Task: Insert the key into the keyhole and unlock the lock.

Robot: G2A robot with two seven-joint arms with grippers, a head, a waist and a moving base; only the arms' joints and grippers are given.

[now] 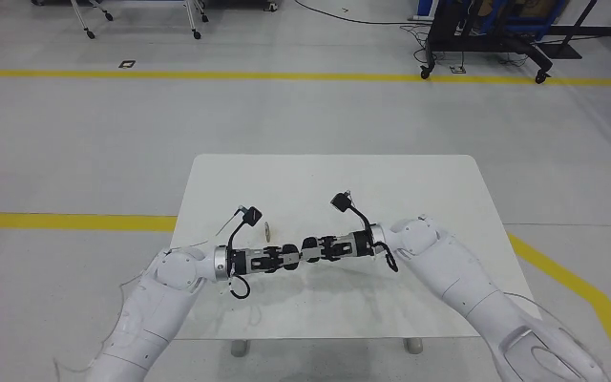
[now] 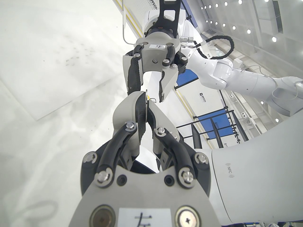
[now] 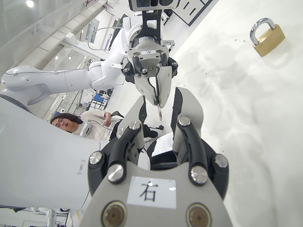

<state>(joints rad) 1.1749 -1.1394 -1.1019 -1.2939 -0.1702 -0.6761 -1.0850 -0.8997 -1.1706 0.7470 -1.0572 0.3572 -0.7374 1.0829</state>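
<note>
Left tool (image 2: 146, 105) is clamped on the key (image 3: 160, 113), its free end presented between the parted fingers of the right tool (image 3: 161, 96), apparently for a handover. The lock (image 3: 267, 37) lies unattended on the tabletop (image 3: 236, 95), well apart.

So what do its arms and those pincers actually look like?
The arms are glossy white shells with black corrugated cables. The left pincer and right pincer are grey metal with black linkages, ribbed black pads, silver screws and a white label.
</note>
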